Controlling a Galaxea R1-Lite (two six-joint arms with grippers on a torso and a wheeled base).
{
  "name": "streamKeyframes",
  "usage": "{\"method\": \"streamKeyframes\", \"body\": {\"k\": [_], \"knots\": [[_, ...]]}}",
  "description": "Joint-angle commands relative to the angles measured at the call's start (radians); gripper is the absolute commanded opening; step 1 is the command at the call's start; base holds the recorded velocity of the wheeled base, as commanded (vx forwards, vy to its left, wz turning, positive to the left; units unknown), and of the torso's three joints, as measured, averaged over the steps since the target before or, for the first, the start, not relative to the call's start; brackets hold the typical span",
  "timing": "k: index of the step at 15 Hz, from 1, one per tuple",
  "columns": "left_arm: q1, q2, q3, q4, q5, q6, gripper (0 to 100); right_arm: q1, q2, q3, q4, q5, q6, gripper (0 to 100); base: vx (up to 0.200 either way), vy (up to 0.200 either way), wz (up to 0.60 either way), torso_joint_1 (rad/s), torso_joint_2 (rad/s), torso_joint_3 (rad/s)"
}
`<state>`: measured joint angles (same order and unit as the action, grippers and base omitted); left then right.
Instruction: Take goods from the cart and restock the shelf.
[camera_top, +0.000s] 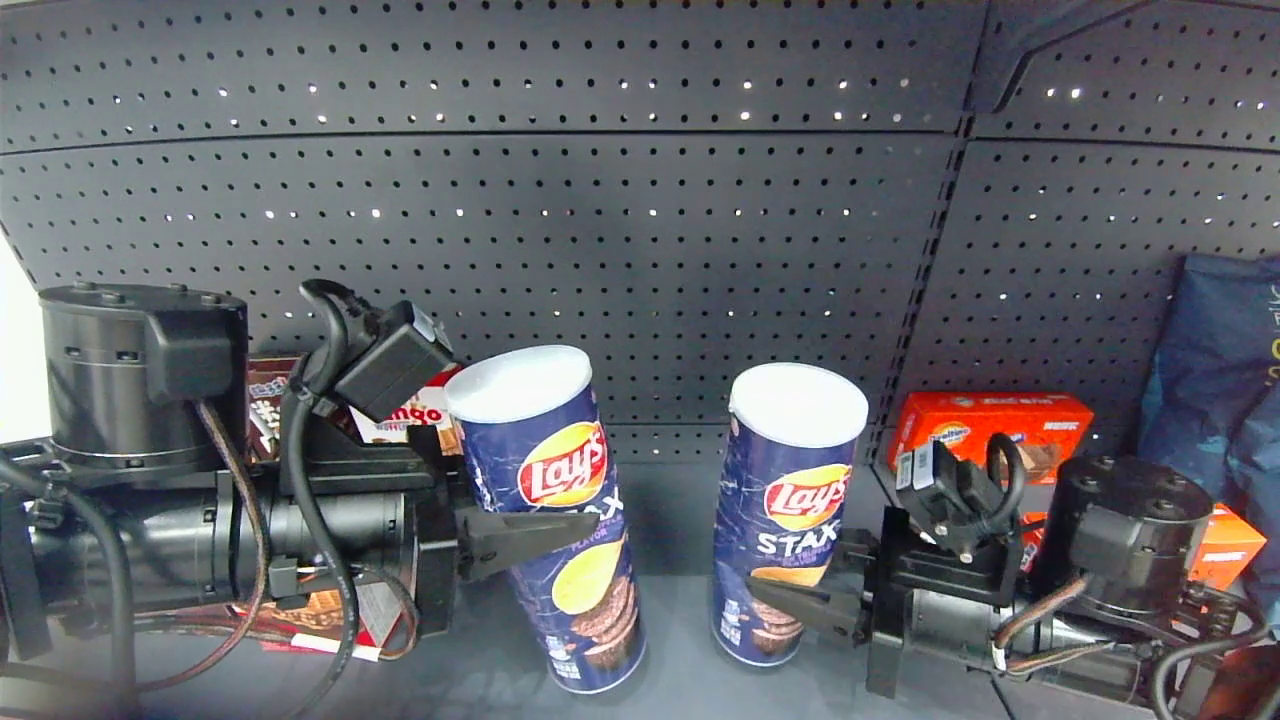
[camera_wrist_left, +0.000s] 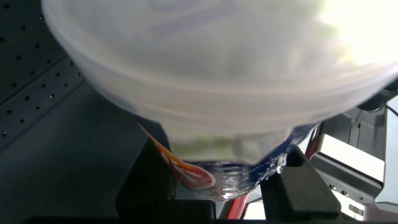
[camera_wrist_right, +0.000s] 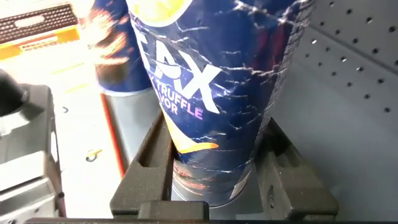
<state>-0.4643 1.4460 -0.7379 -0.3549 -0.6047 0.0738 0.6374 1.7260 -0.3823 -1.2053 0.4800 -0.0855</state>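
Left gripper (camera_top: 548, 540) pinches a tilted dark-blue crisp tube (camera_top: 565, 470) with white lid, lower centre-left; right gripper (camera_top: 790, 608) clamps its upright twin (camera_top: 795, 500), lower centre-right, on the grey shelf (camera_top: 670, 520). Released leaning, the left tube may topple away from its neighbour.

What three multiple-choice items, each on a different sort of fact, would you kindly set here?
1. Where do the orange boxes lie? A. left of both cans B. atop the cans C. right of both cans
2. How many chip cans are there? A. one B. two C. four
3. How does the left can stand? A. tilted B. lying flat C. upside down
Key: C, beyond the right can; B, the left gripper and right gripper hold one each; A, its lid leans left of its base.
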Motion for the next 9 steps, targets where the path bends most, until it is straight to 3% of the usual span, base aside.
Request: {"method": "streamKeyframes", "body": {"k": [1,9], "knots": [[-0.001,0.002,0.003,0.001,0.006,0.0,0,0.016,-0.002,0.045,-0.014,0.0,0.0,0,0.0,0.0,0.0,0.0,0.0,0.0],[-0.001,0.002,0.008,0.002,0.014,0.0,0,0.03,0.092,0.054,-0.083,0.0,0.003,0,0.0,0.0,0.0,0.0,0.0,0.0]]}}
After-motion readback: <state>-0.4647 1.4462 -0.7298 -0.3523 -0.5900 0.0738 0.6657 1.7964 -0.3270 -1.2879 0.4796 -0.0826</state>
